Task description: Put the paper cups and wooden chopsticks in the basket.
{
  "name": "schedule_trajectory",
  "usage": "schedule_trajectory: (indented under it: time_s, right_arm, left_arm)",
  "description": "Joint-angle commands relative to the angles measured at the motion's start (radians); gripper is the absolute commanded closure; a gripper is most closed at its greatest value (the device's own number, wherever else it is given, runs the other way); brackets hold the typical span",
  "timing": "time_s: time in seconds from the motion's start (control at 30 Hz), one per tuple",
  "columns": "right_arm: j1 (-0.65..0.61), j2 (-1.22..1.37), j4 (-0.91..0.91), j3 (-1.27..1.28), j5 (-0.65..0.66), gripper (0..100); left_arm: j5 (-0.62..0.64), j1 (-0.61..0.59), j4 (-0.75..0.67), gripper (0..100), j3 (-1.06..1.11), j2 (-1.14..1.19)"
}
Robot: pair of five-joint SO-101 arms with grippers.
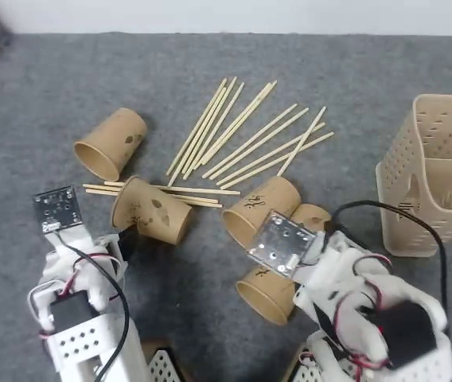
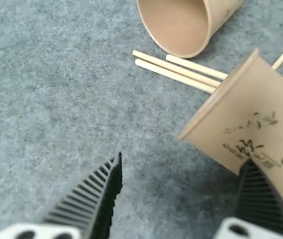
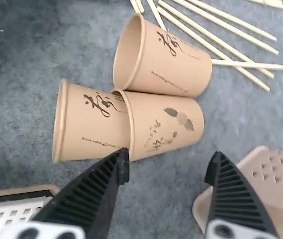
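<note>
**High view.** The basket (image 1: 433, 175) stands upright at the right side of the grey desk (image 1: 35, 95). The loose chopsticks (image 1: 246, 135) lie fanned on the desk in the middle, left of the basket. All five paper cups lie on their sides on the desk. The far cup (image 1: 111, 143) lies left of the fan, apart from it. The left-hand cup (image 1: 153, 209) rests across the short chopstick group (image 1: 99, 189), just beside the front end of the left arm (image 1: 75, 310). The upper cup (image 1: 262, 208), the middle cup (image 1: 312, 216) and the near cup (image 1: 267, 293) form a cluster at the right arm (image 1: 369, 310), which covers part of it.

**Left wrist view.** The left jaws are spread and hold nothing. One jaw tip lies next to the wall of the left-hand cup, and grey desk shows between the tips. Beyond them, the short chopstick group runs under the left-hand cup. The far cup turns its open mouth toward the camera.

**Right wrist view.** The right jaws are spread and hold nothing, just short of the cup cluster. The base of the near cup meets the mouth of the middle cup. Whether it sits inside cannot be told. The upper cup lies alongside these two, touching them. A corner of the basket shows beside one jaw.
</note>
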Motion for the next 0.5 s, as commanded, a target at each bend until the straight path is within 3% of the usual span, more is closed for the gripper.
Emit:
schedule_trajectory:
  time_s: [0.0, 0.47]
  right_arm:
    - [-0.015, 0.091, 0.016, 0.008, 0.058, 74.5]
    - [-0.010, 0.306, -0.157, 0.190, 0.121, 74.4]
  left_arm:
    - [0.006, 0.003, -0.041, 64, 0.002, -0.012]
    - [0.006, 0.003, -0.043, 64, 0.008, -0.012]
